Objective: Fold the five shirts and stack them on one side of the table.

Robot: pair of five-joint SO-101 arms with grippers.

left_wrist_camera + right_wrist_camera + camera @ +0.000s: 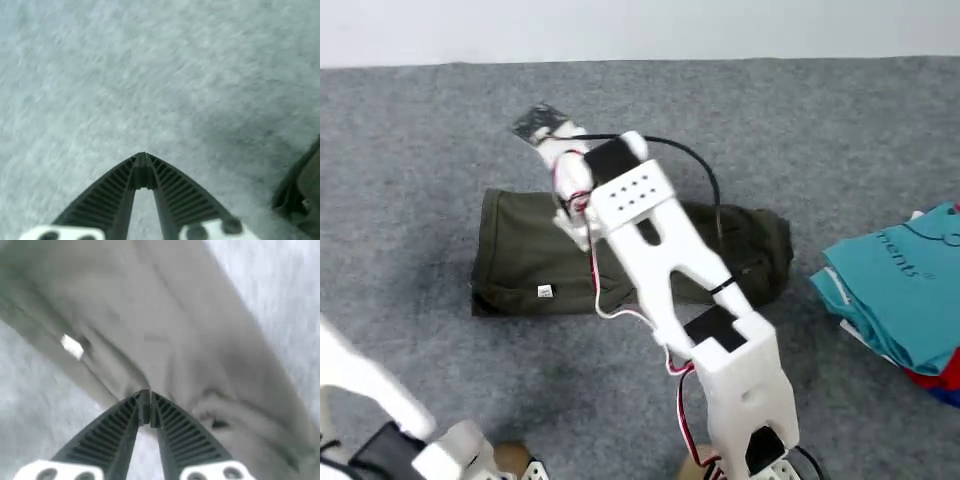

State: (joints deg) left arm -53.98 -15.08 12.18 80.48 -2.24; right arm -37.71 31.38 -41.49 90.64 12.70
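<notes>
Right gripper (145, 399) clenched, nothing visible between its tips, hanging over the olive shirt (165, 325).
Shirt lies below my tips as a long folded band across the grey worktop (820, 130), white tag (545, 291) near one end. Soft, light, limp, I judge; lifted mid-span it would sag open, so I'd pinch a doubled edge through all layers. My left gripper (143, 162), shut too, over bare worktop just beside the shirt. Stack of folded shirts (905, 290) well apart.

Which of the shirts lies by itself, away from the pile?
The dark olive shirt, folded lengthwise, central on the table; the teal shirt lies stacked on a red one at the side.
</notes>
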